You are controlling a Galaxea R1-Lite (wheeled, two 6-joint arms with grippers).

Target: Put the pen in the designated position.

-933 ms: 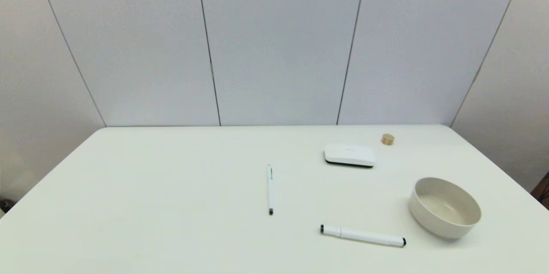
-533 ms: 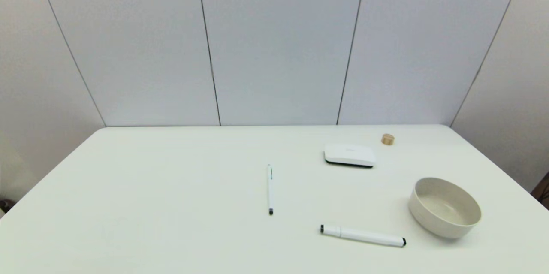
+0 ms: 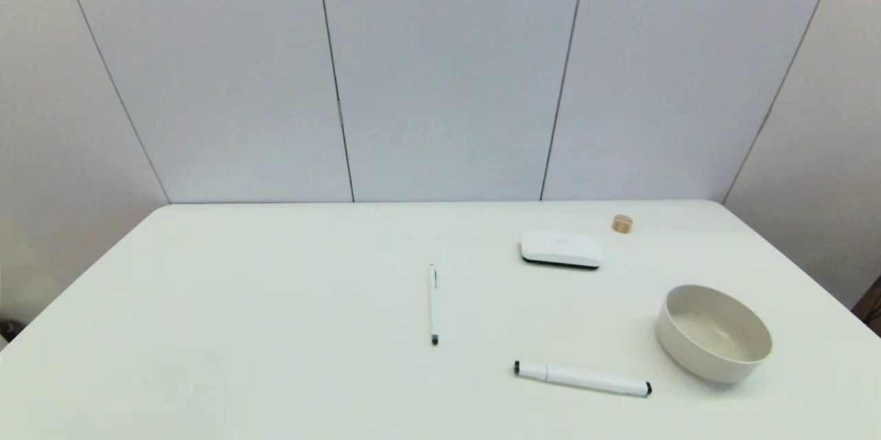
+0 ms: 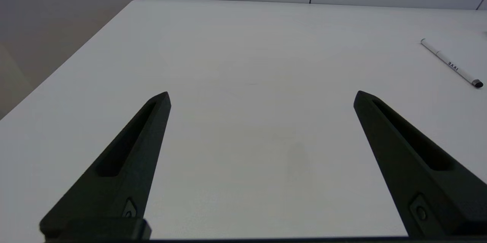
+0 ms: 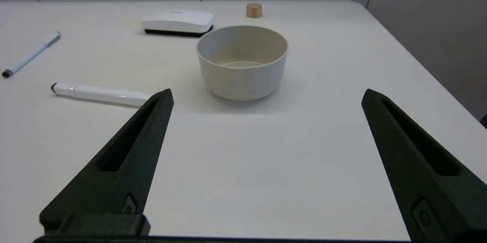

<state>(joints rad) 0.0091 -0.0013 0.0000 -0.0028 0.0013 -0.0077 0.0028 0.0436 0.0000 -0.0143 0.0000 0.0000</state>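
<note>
A thin white pen (image 3: 433,303) with a dark tip and a tiny green mark lies near the table's middle, pointing toward me. It also shows in the left wrist view (image 4: 451,62) and the right wrist view (image 5: 30,54). Neither arm appears in the head view. My left gripper (image 4: 261,96) is open over bare table near the front left, well short of the pen. My right gripper (image 5: 267,94) is open near the front right, with the beige bowl (image 5: 242,61) just beyond its fingertips. Nothing is between either pair of fingers.
A thicker white marker (image 3: 581,379) with black ends lies at the front right, beside the beige bowl (image 3: 713,333). Farther back stand a white eraser (image 3: 561,249) with a black base and a small wooden cylinder (image 3: 622,223). Grey wall panels rise behind the table.
</note>
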